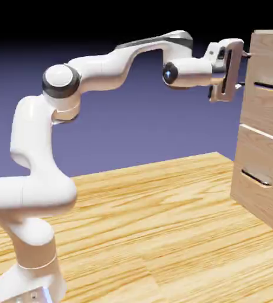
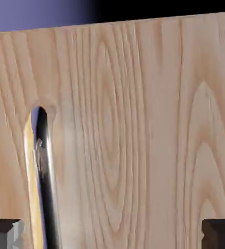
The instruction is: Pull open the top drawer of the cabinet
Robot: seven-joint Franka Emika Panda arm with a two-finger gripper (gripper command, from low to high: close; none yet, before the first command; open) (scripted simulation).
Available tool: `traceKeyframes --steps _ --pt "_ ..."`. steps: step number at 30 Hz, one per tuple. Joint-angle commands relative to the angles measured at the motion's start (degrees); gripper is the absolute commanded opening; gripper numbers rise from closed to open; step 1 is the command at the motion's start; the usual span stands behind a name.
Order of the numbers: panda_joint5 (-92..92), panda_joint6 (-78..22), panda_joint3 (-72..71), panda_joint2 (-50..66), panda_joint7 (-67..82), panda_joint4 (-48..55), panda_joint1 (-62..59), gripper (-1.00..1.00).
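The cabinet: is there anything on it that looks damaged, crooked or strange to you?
Nothing stands out on the cabinet. In the exterior view, the top drawer and lower drawer look closed, and both handles look whole. No damage or spill is visible, though the picture cuts off its right side.

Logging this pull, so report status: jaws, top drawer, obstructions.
Jaws open, nothing held. Top drawer shut, its handle between the finger tips in the hand view, ungripped. Nothing seen blocking the drawer front.
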State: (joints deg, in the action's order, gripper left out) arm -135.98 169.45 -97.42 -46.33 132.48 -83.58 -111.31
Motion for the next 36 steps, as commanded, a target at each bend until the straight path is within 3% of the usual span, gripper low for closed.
traceKeyframes --steps 1,8,17,18,19,32,36 --pt "-1.94 -0.07 -1.39 -0.19 2.5 1.1 -1.6 0.0" --pt "-12.49 -0.42 -8.94 -1.26 16.06 7.11 -10.28 0.0" --pt "0.94 3.17 -15.22 -9.38 -2.16 23.96 -23.22 0.0" --pt "0.94 3.17 -15.22 -9.38 -2.16 23.96 -23.22 -1.0" --pt "0.94 3.17 -15.22 -9.38 -2.16 23.96 -23.22 -1.0" --pt "-14.1 -4.48 0.22 -2.26 14.81 -3.02 -0.65 -1.0" --pt "-12.74 -7.82 6.07 -7.06 8.06 -7.5 3.08 -1.0"
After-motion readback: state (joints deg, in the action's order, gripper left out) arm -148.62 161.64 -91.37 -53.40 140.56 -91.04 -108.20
